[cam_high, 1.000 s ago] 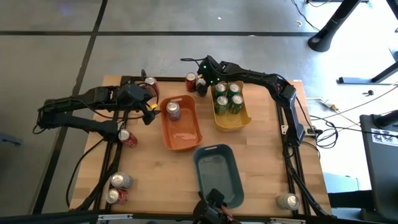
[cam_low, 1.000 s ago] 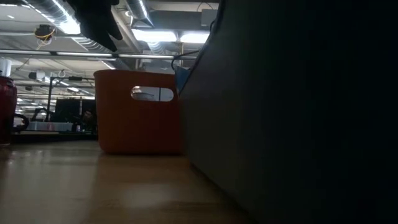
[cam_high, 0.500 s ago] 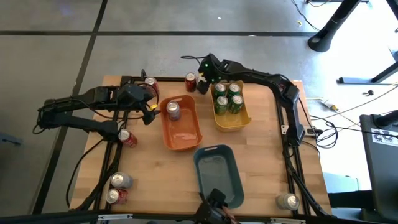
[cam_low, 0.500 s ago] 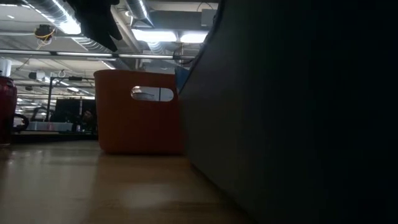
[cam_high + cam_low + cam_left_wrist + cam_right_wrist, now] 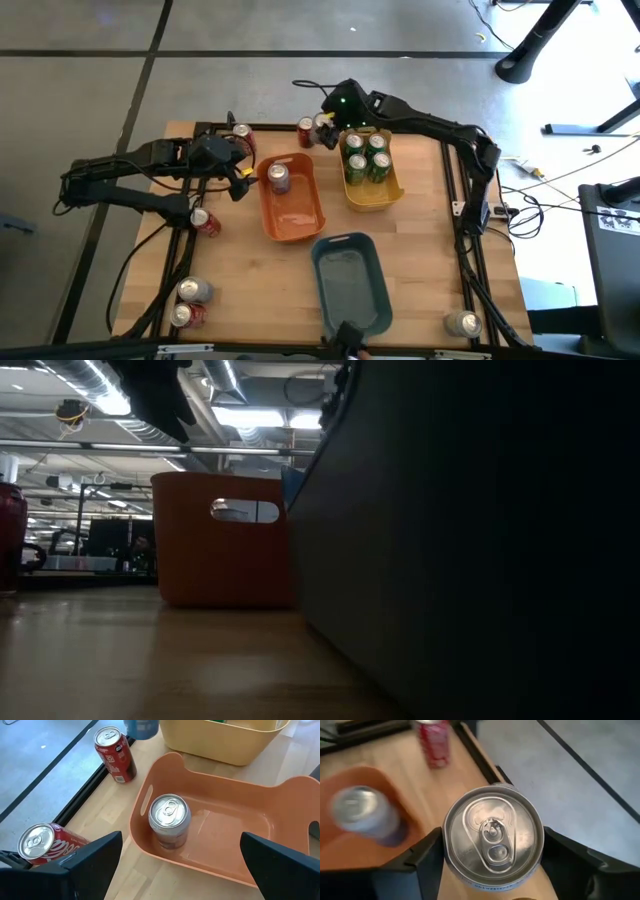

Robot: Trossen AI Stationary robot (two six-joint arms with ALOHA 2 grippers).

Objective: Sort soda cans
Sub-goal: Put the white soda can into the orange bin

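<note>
My right gripper (image 5: 326, 126) is over the table's far edge, shut on a silver-grey soda can (image 5: 492, 837) beside a standing red can (image 5: 305, 130). My left gripper (image 5: 185, 870) hangs open at the left of the orange bin (image 5: 292, 198), touching nothing. One silver can (image 5: 170, 817) stands in that bin. Several green cans (image 5: 365, 155) stand in the yellow bin (image 5: 372, 195). Loose cans are spread about: red (image 5: 242, 134), red (image 5: 203, 222), silver (image 5: 195, 290), red (image 5: 183, 316), silver (image 5: 462, 323). My right gripper pinches the silver-grey can between its two fingers (image 5: 427, 857), one on each side of the body just under the top rim (image 5: 446, 845). The fingers come from above, pointing down. The can stays upright with its pull tab facing the wrist camera, and appears lifted off the table.
The blue-grey bin (image 5: 350, 280) sits at the near middle and holds nothing; in the low view its dark wall (image 5: 480, 540) blocks the right half, with the orange bin (image 5: 225, 540) behind it. Bare wood lies right of the blue-grey bin and between the left-side cans.
My right gripper has risen and drifted slightly toward the far edge, carrying the silver-grey can up from beside the red can. The left arm and the other cans have kept still.
</note>
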